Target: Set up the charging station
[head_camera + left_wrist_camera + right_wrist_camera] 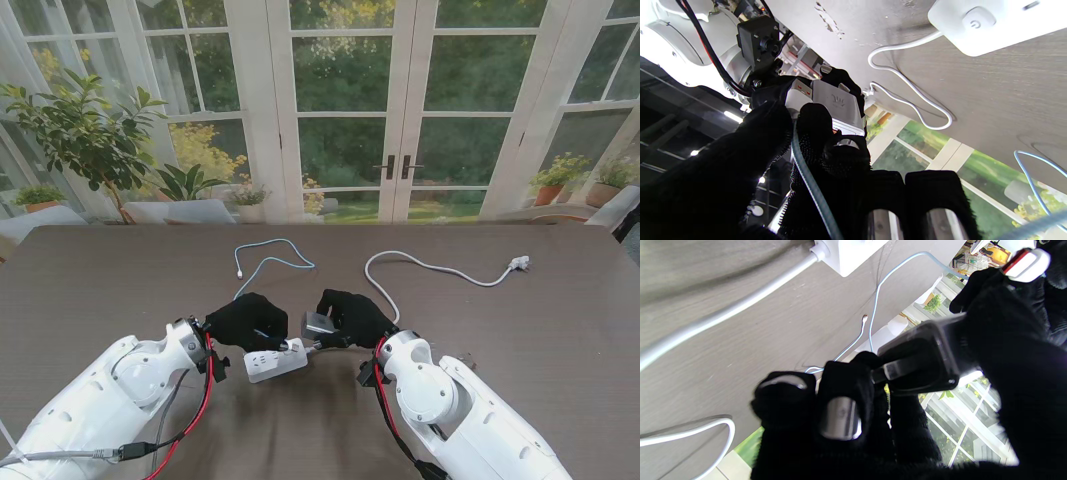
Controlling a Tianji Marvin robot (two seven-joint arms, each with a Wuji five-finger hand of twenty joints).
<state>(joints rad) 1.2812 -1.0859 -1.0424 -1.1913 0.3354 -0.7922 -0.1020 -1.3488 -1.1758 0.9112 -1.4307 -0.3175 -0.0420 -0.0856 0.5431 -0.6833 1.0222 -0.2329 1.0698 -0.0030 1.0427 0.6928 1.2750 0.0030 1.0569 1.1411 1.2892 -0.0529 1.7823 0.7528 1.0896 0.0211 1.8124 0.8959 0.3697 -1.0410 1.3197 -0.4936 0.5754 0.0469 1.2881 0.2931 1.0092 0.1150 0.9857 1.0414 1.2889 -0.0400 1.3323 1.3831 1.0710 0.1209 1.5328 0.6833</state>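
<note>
My two black-gloved hands meet over the middle of the table. The right hand (pixel 352 316) (pixel 846 413) is shut on a grey charger block (pixel 318 328) (pixel 837 104) (pixel 920 360). The left hand (pixel 248 320) (pixel 773 166) is shut on the white, red-tipped plug (pixel 799 95) (pixel 1023 261) of a light blue cable (pixel 272 262) (pixel 813 190) (pixel 880 286). That plug sits apart from the charger's end. A white power strip (pixel 275 362) (pixel 990 23) (pixel 853 253) lies on the table just nearer to me, under the left hand.
The strip's white cord (pixel 430 268) (pixel 907 83) (pixel 723 316) snakes to the far right and ends in a plug (pixel 518 263). The blue cable's free end (pixel 240 272) lies farther from me. The dark wood table (pixel 560 330) runs to glass doors.
</note>
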